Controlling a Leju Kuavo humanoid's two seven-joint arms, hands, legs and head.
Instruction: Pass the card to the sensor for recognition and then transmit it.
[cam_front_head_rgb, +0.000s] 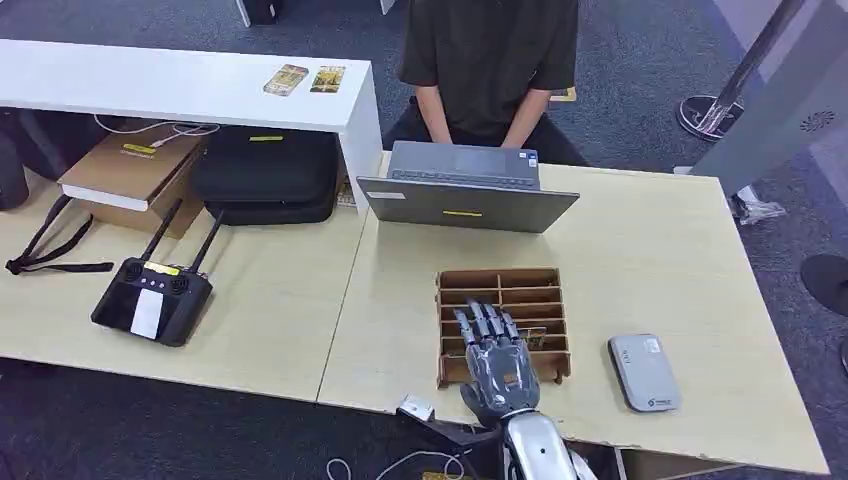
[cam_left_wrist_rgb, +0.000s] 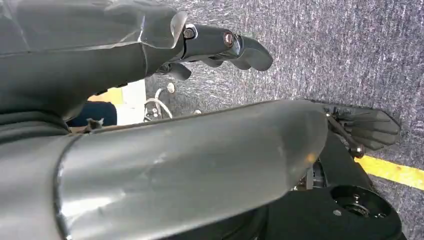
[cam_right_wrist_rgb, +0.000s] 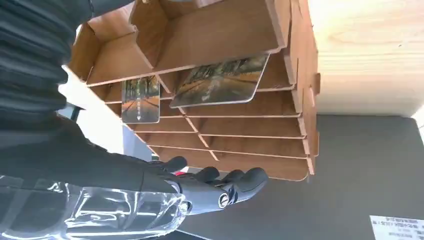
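So the cards (cam_right_wrist_rgb: 220, 82) are parked upright-ish in the slots of the wooden rack (cam_front_head_rgb: 503, 285) at lower centre of the head view, leaning so an edge sticks out to grab, I'd guess. The right hand (cam_front_head_rgb: 496, 357) hovers over the rack's near slots, fingers spread, holding nothing yet; the cards sit just under its fingers. The grey sensor (cam_front_head_rgb: 644, 371) lies right of the rack on the table (cam_front_head_rgb: 650, 250). The left hand (cam_left_wrist_rgb: 220, 47) hangs over carpet, fingers open, empty.
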